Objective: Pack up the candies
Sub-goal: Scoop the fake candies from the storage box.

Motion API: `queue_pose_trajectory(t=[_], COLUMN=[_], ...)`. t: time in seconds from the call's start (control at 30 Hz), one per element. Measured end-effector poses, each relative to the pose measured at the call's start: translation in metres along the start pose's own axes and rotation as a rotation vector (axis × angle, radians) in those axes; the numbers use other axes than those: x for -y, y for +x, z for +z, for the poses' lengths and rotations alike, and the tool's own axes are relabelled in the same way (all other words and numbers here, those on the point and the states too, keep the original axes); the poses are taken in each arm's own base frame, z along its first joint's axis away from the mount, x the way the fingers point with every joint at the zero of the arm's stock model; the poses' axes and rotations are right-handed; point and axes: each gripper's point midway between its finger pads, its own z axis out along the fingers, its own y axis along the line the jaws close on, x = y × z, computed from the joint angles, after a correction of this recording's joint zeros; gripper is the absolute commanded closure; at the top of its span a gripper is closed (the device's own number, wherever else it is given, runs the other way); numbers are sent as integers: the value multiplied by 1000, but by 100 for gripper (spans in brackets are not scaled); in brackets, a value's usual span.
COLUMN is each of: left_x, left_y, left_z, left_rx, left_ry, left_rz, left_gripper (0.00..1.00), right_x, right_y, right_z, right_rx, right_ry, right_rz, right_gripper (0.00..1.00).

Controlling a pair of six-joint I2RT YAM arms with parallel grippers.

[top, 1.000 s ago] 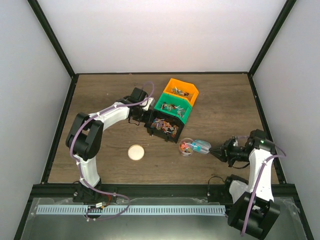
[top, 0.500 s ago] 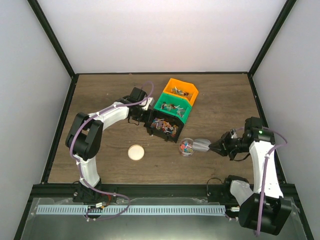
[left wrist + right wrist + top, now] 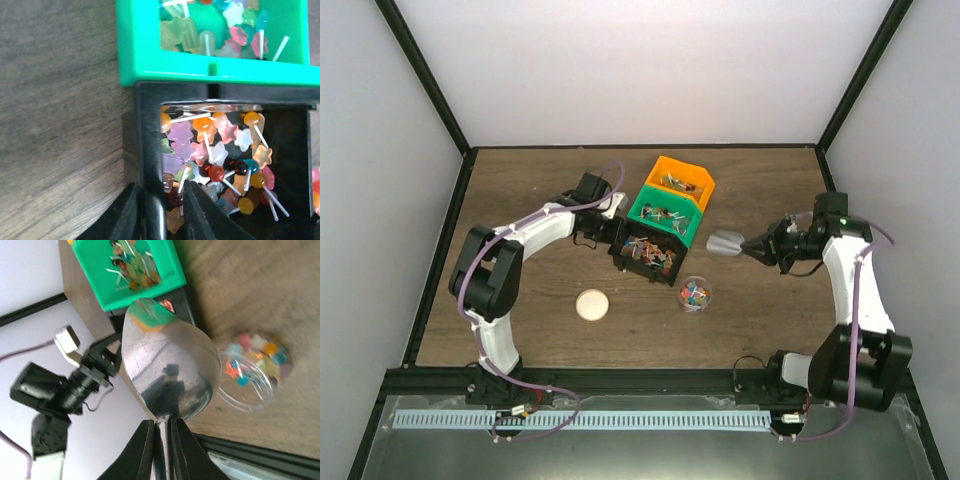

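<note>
The silver metal scoop (image 3: 725, 243) is held by its handle in the right gripper (image 3: 760, 245), its empty bowl pointed at the black plastic bin (image 3: 620, 252). There the small mixed-colour candies (image 3: 220, 160) are heaped. The bin's wall is narrowly straddled by the left gripper (image 3: 162, 186); whether it is pinched cannot be told.
</note>
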Motion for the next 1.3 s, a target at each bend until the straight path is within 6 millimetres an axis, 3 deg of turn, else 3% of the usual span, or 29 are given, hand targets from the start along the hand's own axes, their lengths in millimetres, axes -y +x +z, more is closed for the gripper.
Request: queue_pose_trajectory(t=[0.23, 0.37, 0.5, 0.67, 0.8, 0.93, 1.1, 1.3], left_x=[14, 17, 18, 6, -8, -19, -22, -20], left_y=[-17, -38, -82, -109, -106, -93, -93, -103], left_z=[-32, -51, -60, -39, -7, 17, 31, 40], left_rx=[82, 144, 209, 212, 146, 78, 50, 52], left_ry=[7, -28, -85, -136, -154, -163, -159, -141], left_rz=[85, 117, 140, 145, 130, 111, 101, 106], left_gripper=[48, 47, 49, 52, 53, 56, 70, 87], right_x=[-40, -63, -96, -131, -131, -118, -99, -98], right_y=[-62, -98, -136, -172, -185, -193, -196, -198], right_z=[15, 27, 47, 83, 105, 117, 125, 135], right_rx=[19, 28, 42, 73, 70, 65, 54, 43], right_ry=[-85, -102, -78, -26, 28, 82, 144, 167], right_rz=[-23, -47, -100, -172, -168, -144, -115, -134], right_gripper=[99, 99, 99, 99, 99, 99, 99, 99])
